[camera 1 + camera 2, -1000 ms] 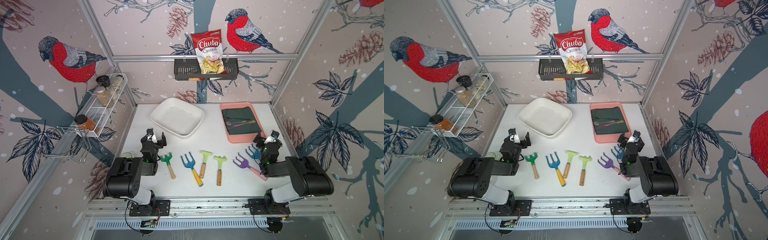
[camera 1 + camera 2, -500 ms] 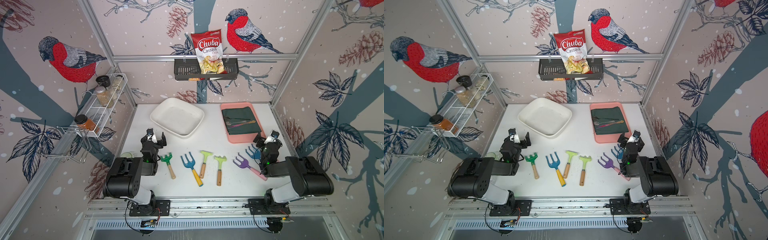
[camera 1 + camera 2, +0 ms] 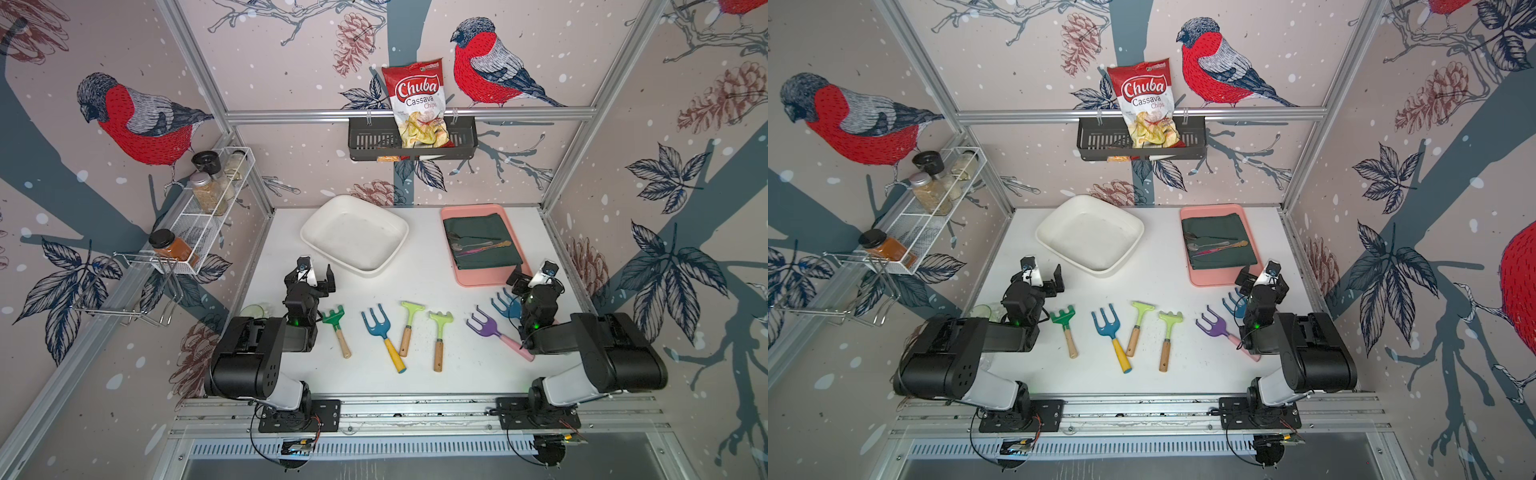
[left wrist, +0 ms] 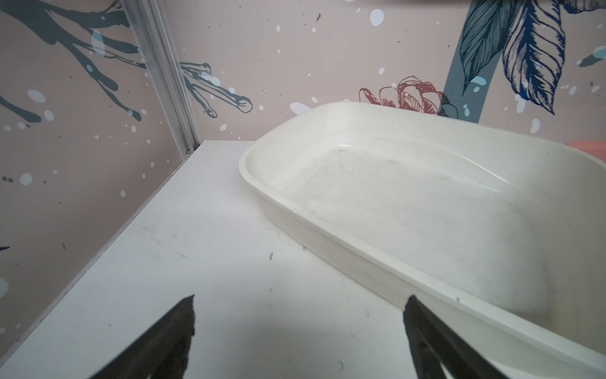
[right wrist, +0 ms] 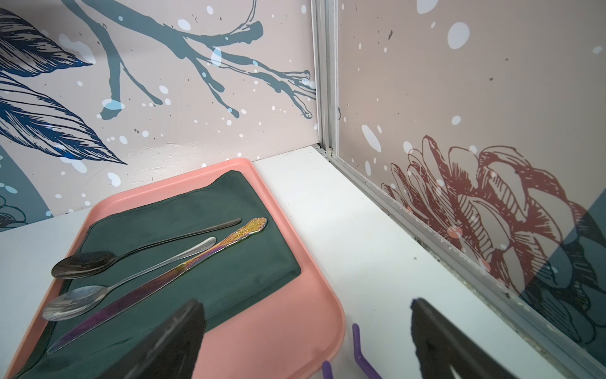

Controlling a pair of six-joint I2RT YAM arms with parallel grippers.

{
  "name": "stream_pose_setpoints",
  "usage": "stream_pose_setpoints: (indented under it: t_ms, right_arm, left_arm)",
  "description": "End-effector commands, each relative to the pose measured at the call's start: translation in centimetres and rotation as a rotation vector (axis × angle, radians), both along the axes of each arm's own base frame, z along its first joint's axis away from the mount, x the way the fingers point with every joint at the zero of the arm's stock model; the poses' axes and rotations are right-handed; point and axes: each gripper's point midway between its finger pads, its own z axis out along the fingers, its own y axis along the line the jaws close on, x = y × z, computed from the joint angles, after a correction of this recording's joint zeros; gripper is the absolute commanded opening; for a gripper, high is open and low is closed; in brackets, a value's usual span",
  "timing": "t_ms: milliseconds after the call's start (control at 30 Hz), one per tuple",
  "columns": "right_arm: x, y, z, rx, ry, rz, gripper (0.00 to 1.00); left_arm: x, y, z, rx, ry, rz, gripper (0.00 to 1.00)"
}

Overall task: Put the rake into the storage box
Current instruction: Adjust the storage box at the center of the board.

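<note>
Lying flat on the matte white counter (image 3: 457, 382), near the storage box (image 3: 353, 241), a shallow glossy white tub with rounded corners and a flared rim: green rake (image 3: 337, 330), lime rake (image 3: 407, 328) and second lime rake (image 3: 439, 338), with plastic heads and wooden handles. Left hand (image 3: 314, 279), just beside the box, and right hand (image 3: 533, 280), well apart from it, gape wide, empty.

Flat pink plastic tray (image 3: 482, 277) at the far right of the white counter (image 3: 424, 274), lined with a folded dark green cloth (image 3: 478, 226) bearing a dark spoon (image 5: 85, 264), a silver spoon (image 5: 75, 303) and an iridescent gold-handled knife (image 5: 183, 269). Black slotted basket (image 3: 368, 141) on the rear rail, holding a red-and-white Chuba cassava chips bag (image 3: 415, 99). White wire rack (image 3: 203, 232) on the left wall, with spice jars (image 3: 203, 191). Blue three-pronged hand fork with yellow handle (image 3: 380, 328); purple hand fork with pink handle (image 3: 490, 330).
</note>
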Motion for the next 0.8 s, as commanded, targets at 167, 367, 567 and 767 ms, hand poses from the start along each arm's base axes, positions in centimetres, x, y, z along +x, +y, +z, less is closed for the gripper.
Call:
stream_pose_setpoints:
  t_ms: [167,367,567,767]
  right_arm:
    - [-0.9,0.0,1.2,-0.029,-0.047,-0.060,1.00]
    - [-3.7,1.3,3.5,-0.074,-0.170,-0.014,1.00]
    - [-0.3,5.5,6.5,-0.058,0.049,0.033,1.00]
    - [-0.3,8.9,6.7,0.184,0.209,0.131,1.00]
  left_arm:
    - [2.0,0.3,6.2,-0.036,0.122,0.174,0.97]
    - [4.5,-9.4,8.9,-0.201,0.268,-0.209,0.97]
    - [6.9,-15.9,7.3,-0.320,0.402,-0.382,0.97]
    - [9.9,-21.8,4.2,-0.348,0.510,-0.486,0.97]
